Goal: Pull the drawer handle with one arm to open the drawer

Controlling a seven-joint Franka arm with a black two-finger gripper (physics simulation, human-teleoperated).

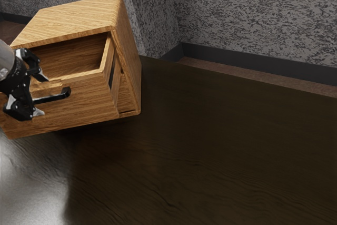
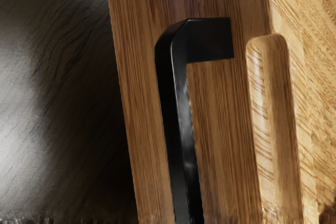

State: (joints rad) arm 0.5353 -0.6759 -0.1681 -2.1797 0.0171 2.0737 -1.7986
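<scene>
Reaching in from the exterior view's left, the black gripper (image 1: 41,96) sits at the front of a drawer (image 1: 79,106) that already stands partly out of its wooden cabinet (image 1: 79,17), with the hollow of the drawer showing behind the front panel. The fingers are spread wide, one above and one below the black handle (image 1: 57,96), which lies between them with no clamp on it. By the look of it the pull is well under way. The next move calls for a straight draw away from the cabinet, with the handle kept between the fingers so it does not slip free. The cabinet rests on a dark, glossy wooden table (image 1: 210,156). Behind it run a rough grey wall (image 1: 253,9) and a dark skirting board (image 1: 253,61).

Seen from the wrist, the handle runs along the pale oak drawer front, with its bent end fixed to the wood. A rounded wooden bar (image 2: 273,129) lies just beside it, and the dark tabletop shows past the panel's edge.
</scene>
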